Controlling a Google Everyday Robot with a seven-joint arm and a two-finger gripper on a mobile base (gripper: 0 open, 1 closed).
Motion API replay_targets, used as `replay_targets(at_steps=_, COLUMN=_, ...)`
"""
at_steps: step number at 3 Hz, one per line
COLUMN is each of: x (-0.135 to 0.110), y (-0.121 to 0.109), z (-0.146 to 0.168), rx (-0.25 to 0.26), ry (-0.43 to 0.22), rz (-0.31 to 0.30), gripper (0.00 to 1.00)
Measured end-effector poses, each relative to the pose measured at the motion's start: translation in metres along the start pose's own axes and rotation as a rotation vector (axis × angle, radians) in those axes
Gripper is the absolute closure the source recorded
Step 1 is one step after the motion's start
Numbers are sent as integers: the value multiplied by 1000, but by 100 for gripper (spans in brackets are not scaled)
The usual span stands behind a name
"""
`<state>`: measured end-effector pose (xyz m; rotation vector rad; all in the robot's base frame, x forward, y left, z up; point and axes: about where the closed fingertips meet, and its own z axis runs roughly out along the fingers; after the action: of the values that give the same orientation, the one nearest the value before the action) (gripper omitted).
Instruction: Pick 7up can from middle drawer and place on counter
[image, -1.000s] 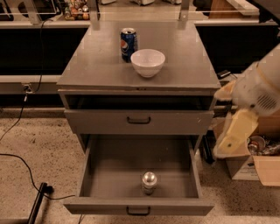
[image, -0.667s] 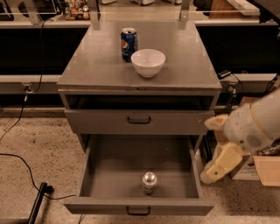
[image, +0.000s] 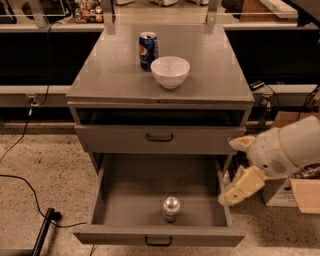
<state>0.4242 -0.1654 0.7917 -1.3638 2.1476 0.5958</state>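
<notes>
The drawer (image: 116, 235) is standing pulled wide open at the cabinet's foot. The 7up can (image: 171, 208) is standing upright inside it, near the front wall, about midway across. The gripper (image: 241, 187) is hanging just outside the drawer's right wall, apart from the 7up can; it is spread wide open. Above, the counter (image: 111, 76) is carrying a bowl (image: 170, 71) and, just behind it to the left, a Pepsi can (image: 148, 50).

Arm cut off at the right edge — only the gripper (image: 241, 187), beside the right wall of the middle drawer (image: 125, 234), is seen. Markings on the 7up can (image: 171, 209) cannot be read. Drawer front fully in view.
</notes>
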Motion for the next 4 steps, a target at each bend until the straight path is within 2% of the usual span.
replay_targets(at_steps=1, x=-9, y=-4, z=53, rx=-22, ry=-60, rz=-70, gripper=0)
replay_targets(at_steps=2, x=-15, y=13, z=99, rx=9, ry=-171, rz=-174, gripper=0)
replay_targets(at_steps=3, x=-35, y=8, z=108, rx=83, ry=-214, rz=-284, gripper=0)
replay_targets(at_steps=4, x=-22, y=18, z=151, rx=-31, ry=-218, rz=-290, gripper=0)
